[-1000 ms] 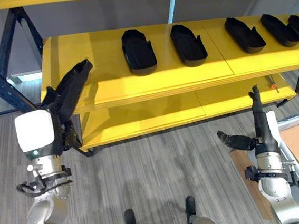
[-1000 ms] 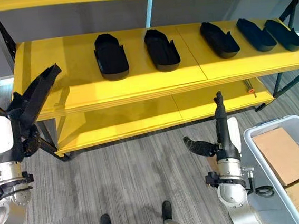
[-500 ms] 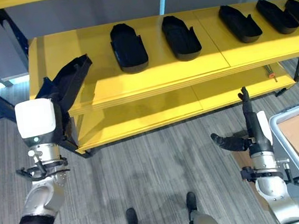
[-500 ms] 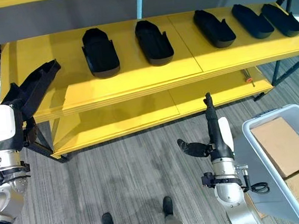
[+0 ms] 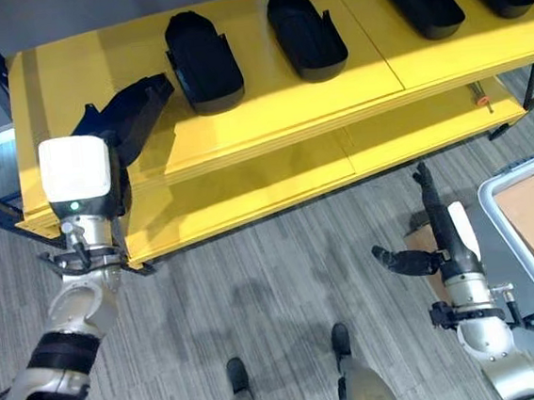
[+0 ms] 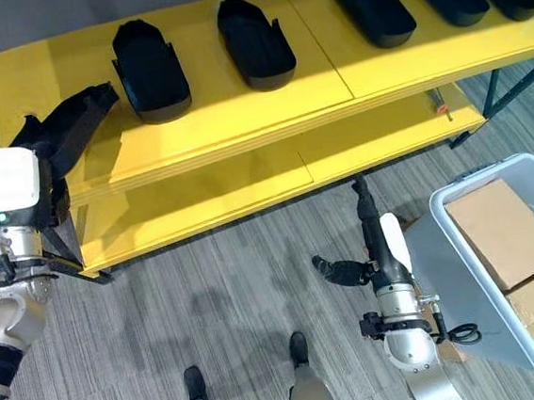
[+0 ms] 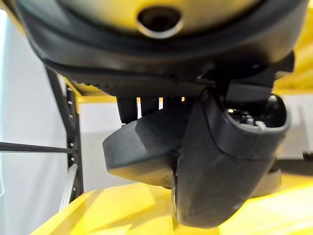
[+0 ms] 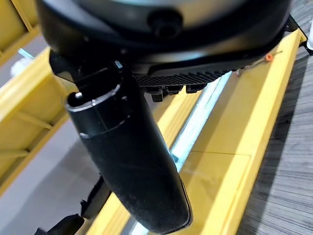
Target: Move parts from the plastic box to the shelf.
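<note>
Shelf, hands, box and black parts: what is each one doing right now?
Left hand: shut on a black part, raised at the shelf's left end.
Held part: tilted, its far end over the upper board.
Right hand: open, holding nothing, low over the floor.
Parts in a row: lying flat on the upper board.
Shelf: upper board holds the parts.
Plastic box: open, with cardboard inside.

You get bright overhead light; the shelf (image 5: 268,115) shows a pale glare band, and wrist views blur close up.
</note>
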